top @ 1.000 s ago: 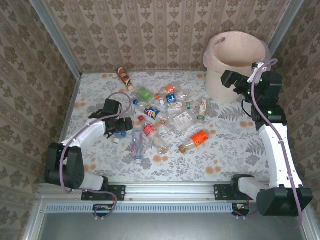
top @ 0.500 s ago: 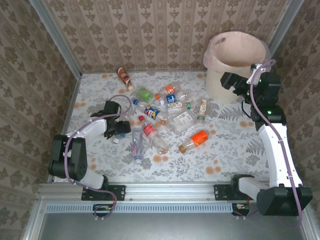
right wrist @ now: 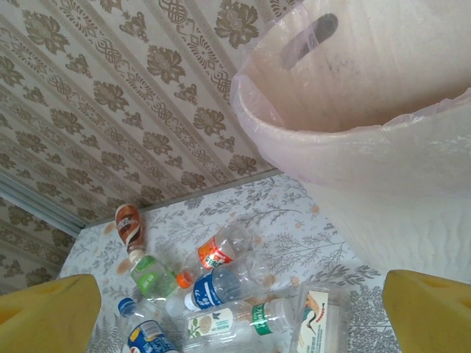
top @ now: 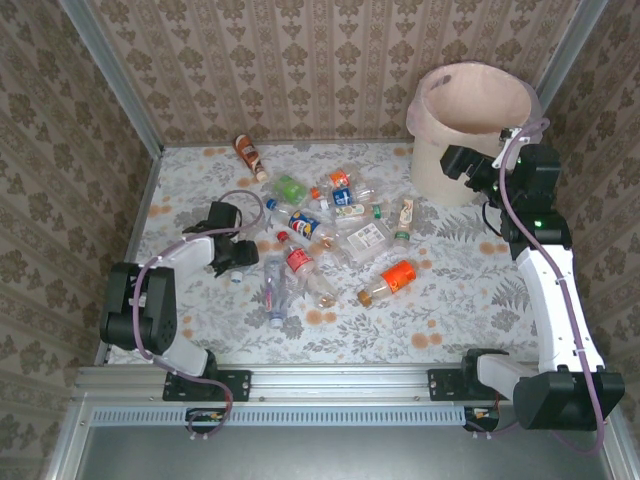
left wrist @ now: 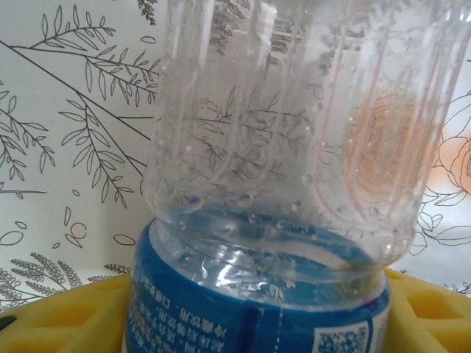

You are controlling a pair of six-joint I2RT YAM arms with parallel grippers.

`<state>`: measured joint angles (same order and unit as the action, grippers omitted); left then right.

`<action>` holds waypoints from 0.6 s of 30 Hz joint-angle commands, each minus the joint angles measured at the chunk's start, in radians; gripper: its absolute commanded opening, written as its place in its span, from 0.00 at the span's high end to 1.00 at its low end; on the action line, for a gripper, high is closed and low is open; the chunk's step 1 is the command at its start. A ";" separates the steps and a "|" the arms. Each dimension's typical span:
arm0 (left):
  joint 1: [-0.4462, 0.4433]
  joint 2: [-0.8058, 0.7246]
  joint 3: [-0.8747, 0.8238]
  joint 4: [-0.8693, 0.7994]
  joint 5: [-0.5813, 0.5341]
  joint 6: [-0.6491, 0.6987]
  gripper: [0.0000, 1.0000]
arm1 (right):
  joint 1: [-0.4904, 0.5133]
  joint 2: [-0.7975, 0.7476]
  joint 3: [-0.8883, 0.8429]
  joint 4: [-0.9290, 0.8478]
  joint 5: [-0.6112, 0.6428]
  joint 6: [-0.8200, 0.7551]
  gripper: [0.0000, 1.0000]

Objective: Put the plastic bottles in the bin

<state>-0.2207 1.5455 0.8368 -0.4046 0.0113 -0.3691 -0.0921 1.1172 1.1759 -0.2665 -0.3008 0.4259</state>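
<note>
Plastic bottles [top: 362, 238] are lying across the counter [top: 470, 300], bin [top: 435, 170] at far right. Left pincer [top: 240, 257] is flanking a blue-labelled bottle [left wrist: 257, 316]; I cannot confirm grip. Right pincer [top: 457, 160] is gaping near the bin.

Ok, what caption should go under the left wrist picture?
Clear bottle with a blue label, between the yellow fingers of the left end effector.

— Bright, even light across the table [top: 460, 310], shadows soft and short.
— Close in, the clear bottle [left wrist: 294, 147] looks sharp, while the yellow fingertips [right wrist: 44, 316] of the right gripper [right wrist: 235, 316] blur at the corners.
</note>
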 commanded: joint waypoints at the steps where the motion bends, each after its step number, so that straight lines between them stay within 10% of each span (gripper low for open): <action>1: 0.003 -0.005 0.001 -0.023 0.008 0.013 0.45 | 0.010 -0.006 -0.030 0.030 -0.034 0.042 0.00; 9: -0.040 -0.272 0.017 0.000 0.011 -0.006 0.50 | 0.048 -0.024 -0.102 0.116 -0.095 0.120 0.00; 18: -0.154 -0.361 0.120 0.225 0.344 -0.049 0.52 | 0.174 -0.007 -0.242 0.336 -0.163 0.227 0.00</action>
<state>-0.3340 1.1786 0.9077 -0.2863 0.2096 -0.3920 0.0498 1.1126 0.9569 -0.0460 -0.4244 0.6033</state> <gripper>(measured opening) 0.632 0.995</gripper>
